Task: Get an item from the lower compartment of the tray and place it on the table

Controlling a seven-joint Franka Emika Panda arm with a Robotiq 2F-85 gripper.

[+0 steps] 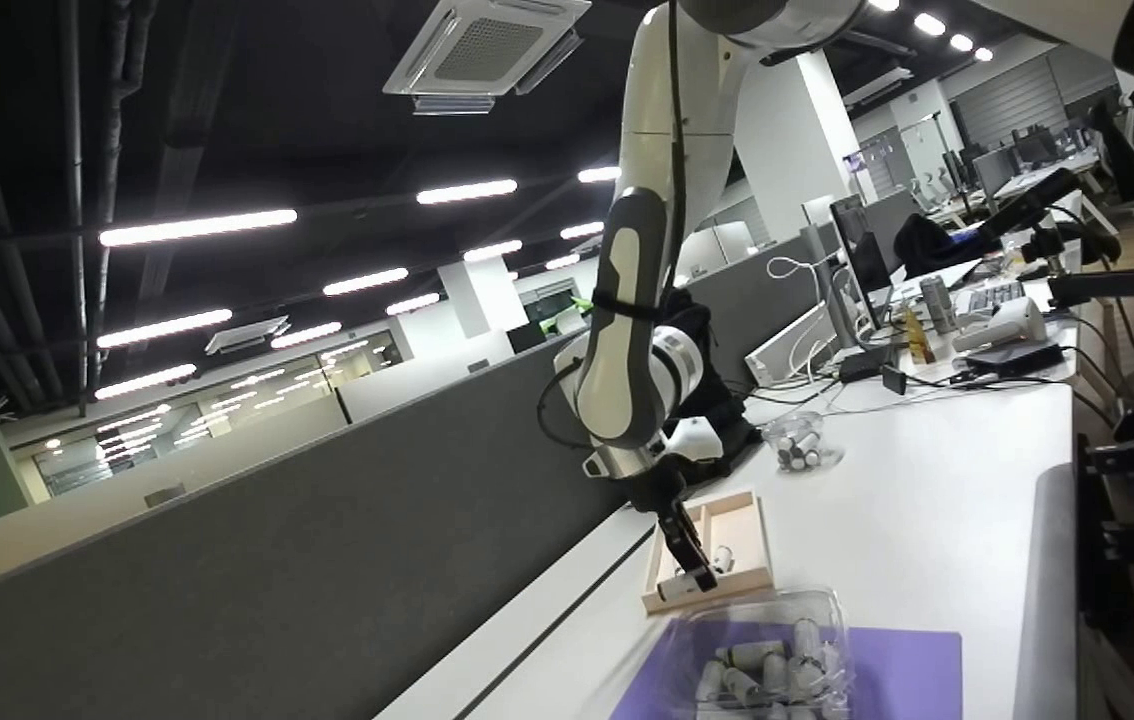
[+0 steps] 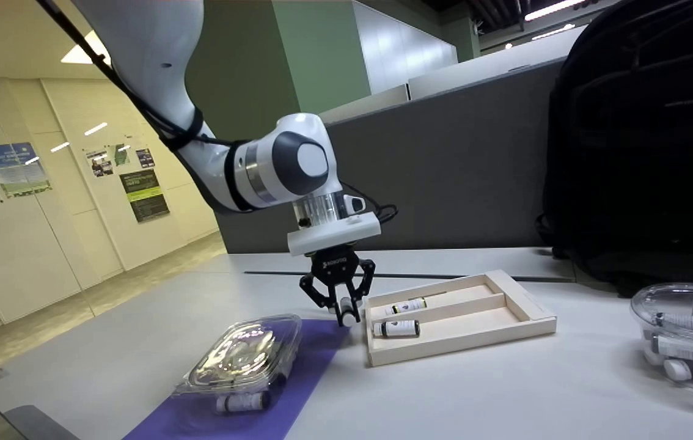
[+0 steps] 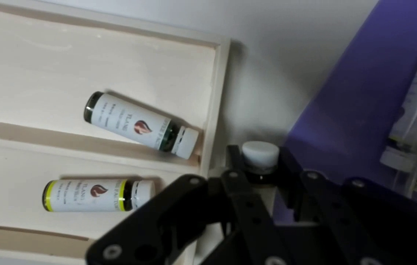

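Note:
The tan wooden tray [image 2: 462, 347] lies on the white table [image 2: 444, 397]. It has long compartments split by a divider. In the wrist view, a bottle with a green band [image 3: 135, 121] lies in one compartment of the tray [image 3: 214, 95]. A bottle with a yellow band [image 3: 94, 195] lies in the neighbouring one. My gripper [image 2: 348, 310] is shut on a third white-capped bottle [image 3: 260, 154]. It holds this bottle just off the tray's short end, beside the purple mat's edge. The height above the table is hard to tell. The gripper also shows in an exterior view [image 1: 702, 580].
A purple mat [image 1: 912, 670] lies close to the tray's short end, with a clear plastic box [image 2: 242, 360] of bottles on it. A round clear tub [image 2: 689, 348] of bottles stands beyond the tray's opposite end. A black backpack [image 2: 646, 153] and dark grey partition [image 1: 277, 560] stand behind.

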